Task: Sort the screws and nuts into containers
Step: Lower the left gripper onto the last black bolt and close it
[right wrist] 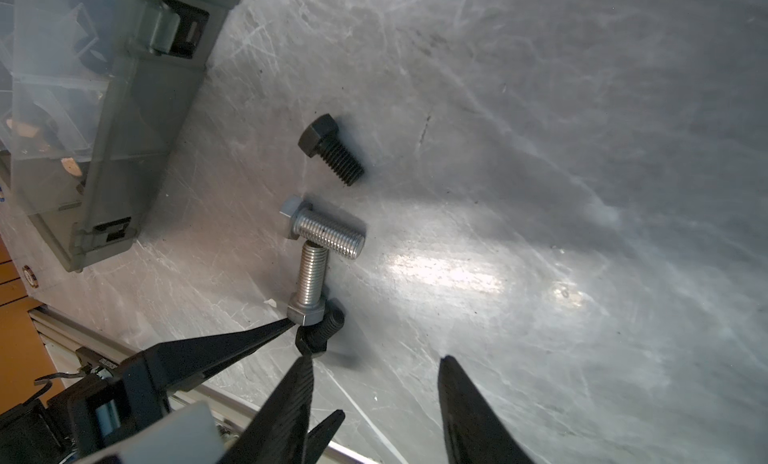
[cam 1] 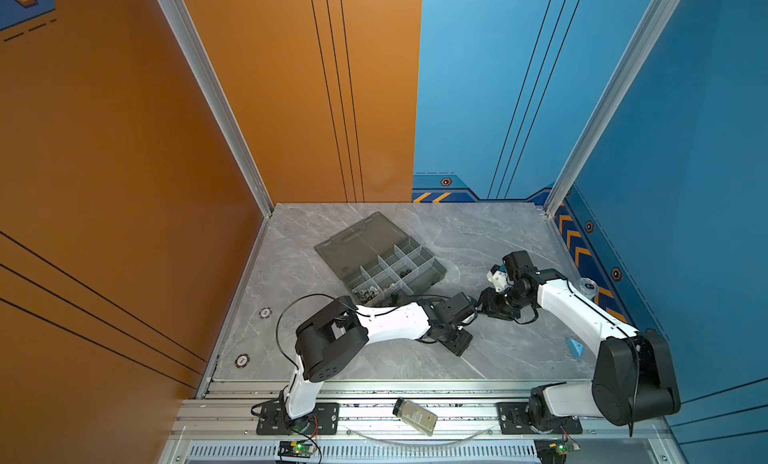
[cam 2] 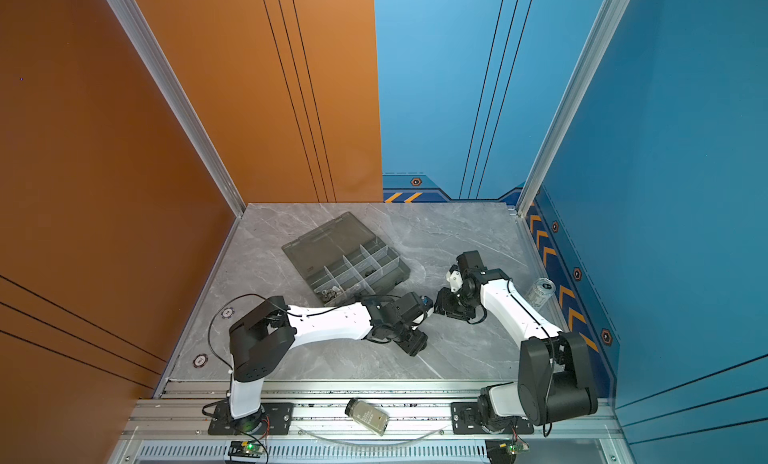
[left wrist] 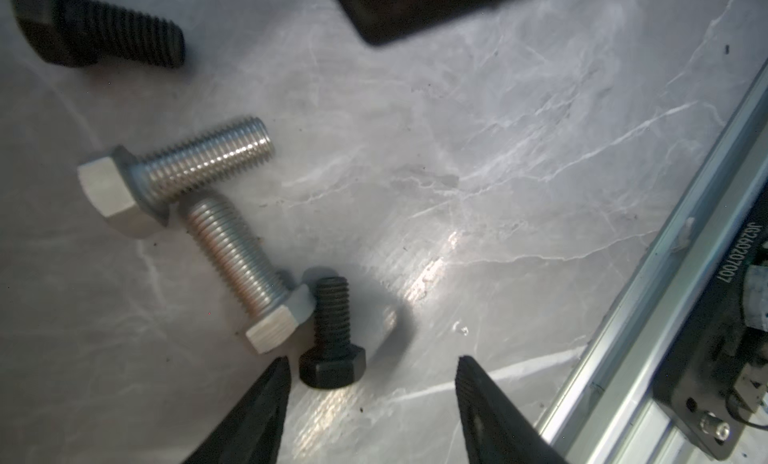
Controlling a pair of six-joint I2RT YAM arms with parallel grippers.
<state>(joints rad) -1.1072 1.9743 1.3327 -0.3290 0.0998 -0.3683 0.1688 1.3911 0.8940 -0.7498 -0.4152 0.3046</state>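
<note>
Your left gripper [left wrist: 372, 358] is holding its jaws apart around a black screw [left wrist: 332, 345] on the counter [left wrist: 498, 150], beside a silver screw [left wrist: 245, 266]. Your right gripper [right wrist: 377, 359] is hovering near, jaws apart, empty.

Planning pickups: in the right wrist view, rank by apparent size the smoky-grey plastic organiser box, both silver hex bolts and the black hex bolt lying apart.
1. Smoky-grey plastic organiser box, though partly out of frame.
2. Both silver hex bolts: alike, unranked.
3. Black hex bolt lying apart.
</note>
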